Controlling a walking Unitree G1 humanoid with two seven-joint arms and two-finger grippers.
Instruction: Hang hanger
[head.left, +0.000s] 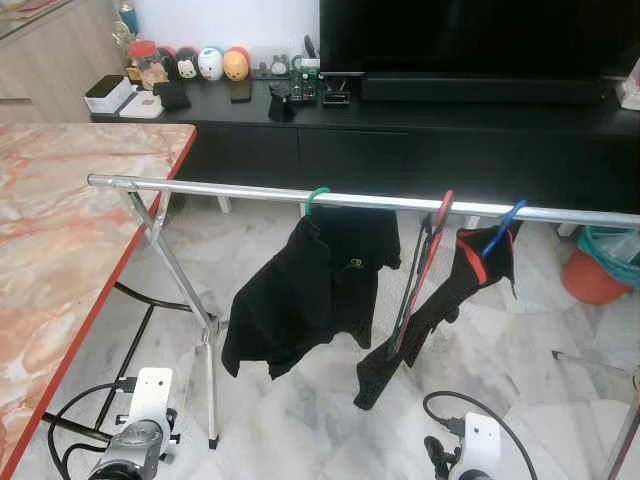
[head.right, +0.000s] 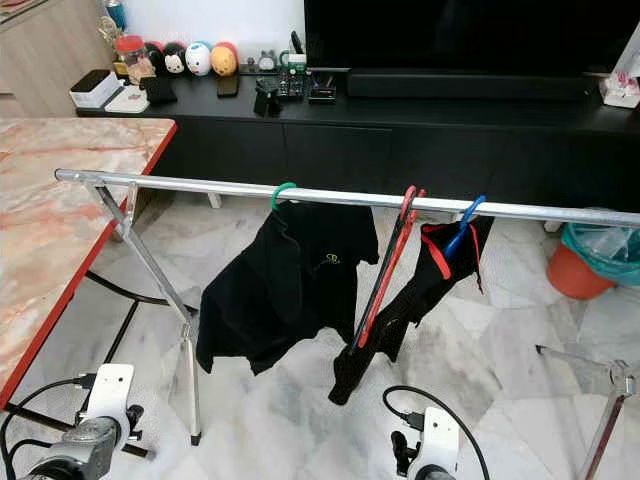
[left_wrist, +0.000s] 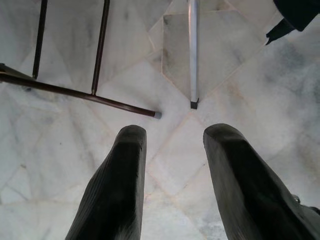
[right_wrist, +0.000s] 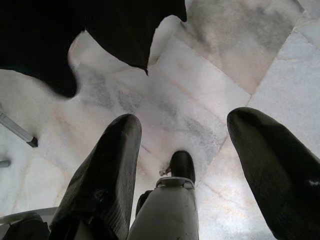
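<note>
Three hangers, green (head.left: 317, 196), red (head.left: 436, 225) and blue (head.left: 502, 228), hang on the rail (head.left: 220, 190). Left end effector (left_wrist: 170, 145) and right end effector (right_wrist: 182, 135) hang spread above the floor (head.left: 520, 350).

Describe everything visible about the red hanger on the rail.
The red hanger is thin and looks like plastic, seen nearly edge-on, so it reads as a long slanted strip. Its hook sits over the silver rail, between the green-hooked hanger with the black shirt and the blue hanger. It looks bare, beside dark fabric. Neither gripper touches it.
</note>
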